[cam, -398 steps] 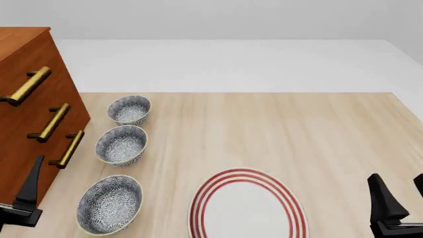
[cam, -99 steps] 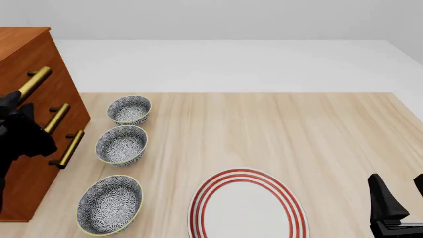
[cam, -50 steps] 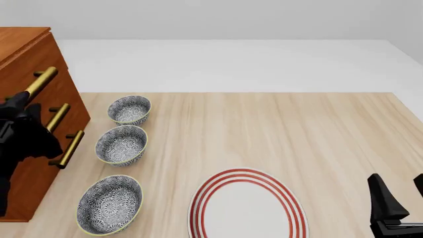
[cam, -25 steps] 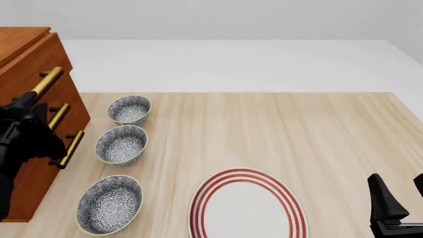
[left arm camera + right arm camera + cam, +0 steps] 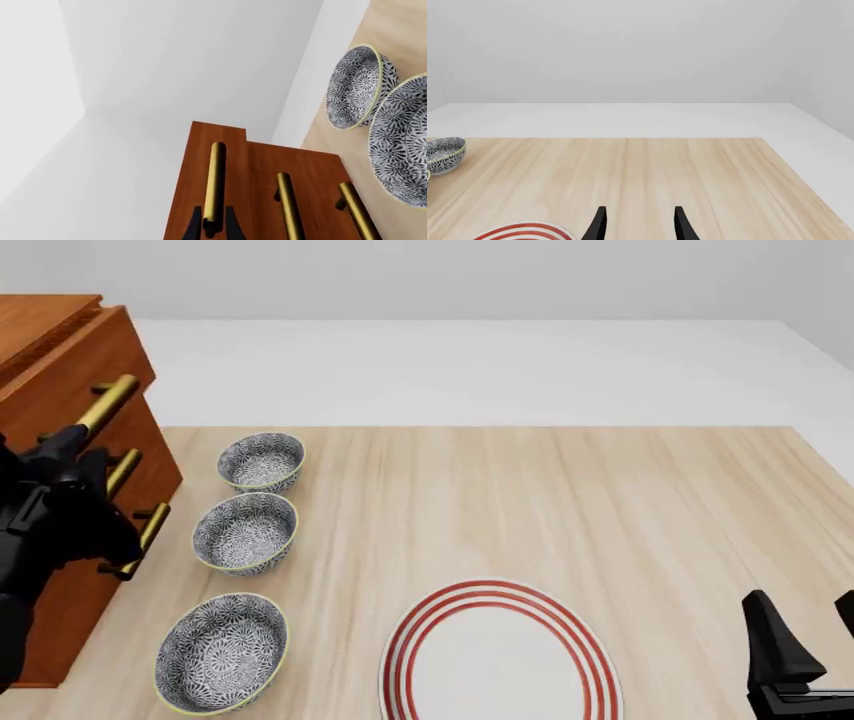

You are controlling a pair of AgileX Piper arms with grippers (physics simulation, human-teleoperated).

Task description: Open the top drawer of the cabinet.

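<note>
The cabinet (image 5: 47, 610) stands at the table's left edge. Its top drawer (image 5: 74, 365) sticks out a little from the cabinet front. My left gripper (image 5: 70, 445) is shut on the top drawer's brass handle (image 5: 110, 402). In the left wrist view both fingers (image 5: 195, 226) clamp the near end of the handle (image 5: 215, 180), and the top drawer front (image 5: 193, 170) stands proud of the cabinet (image 5: 307, 170). My right gripper (image 5: 805, 660) is open and empty at the table's front right; it also shows in the right wrist view (image 5: 640, 227).
Two lower drawer handles (image 5: 123, 472) (image 5: 140, 540) sit under the top one. Three patterned bowls (image 5: 262, 461) (image 5: 246, 531) (image 5: 222, 651) line up just right of the cabinet. A red-striped white plate (image 5: 501, 655) lies front centre.
The top drawer has slid out a little to the right, with my left gripper holding its handle and moving along. The right arm has not moved.
</note>
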